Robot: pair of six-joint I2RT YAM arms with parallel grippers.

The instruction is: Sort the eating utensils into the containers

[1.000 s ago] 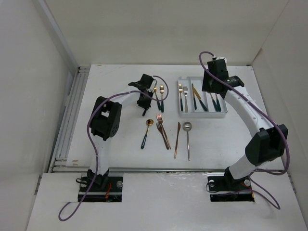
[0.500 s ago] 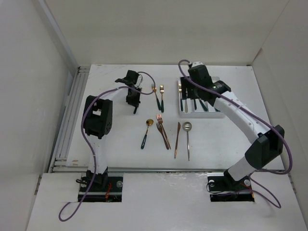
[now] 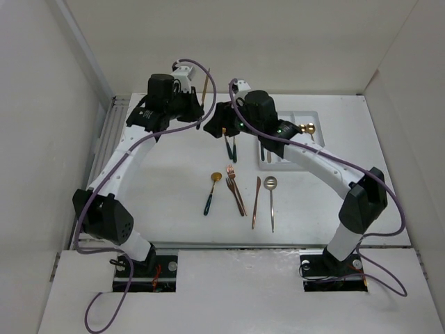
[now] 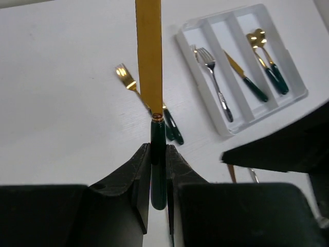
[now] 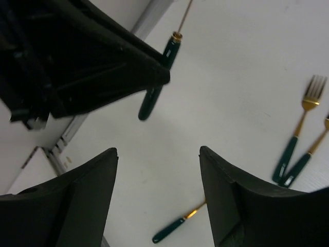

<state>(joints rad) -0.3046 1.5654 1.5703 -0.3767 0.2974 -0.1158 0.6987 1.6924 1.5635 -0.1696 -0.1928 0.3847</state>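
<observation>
Left tool point(image 4: 158, 154) clamps one knife point(image 4: 149, 51); right tool point(image 5: 158, 152) apart; four forks point(image 5: 302, 118) loose

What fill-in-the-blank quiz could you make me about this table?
1. The white tray has ____ long compartments.
2. The left fingers grip a gold utensil by its dark ____.
3. The right fingers are ____ and hold nothing.
Missing words: three; handle; open.
</observation>
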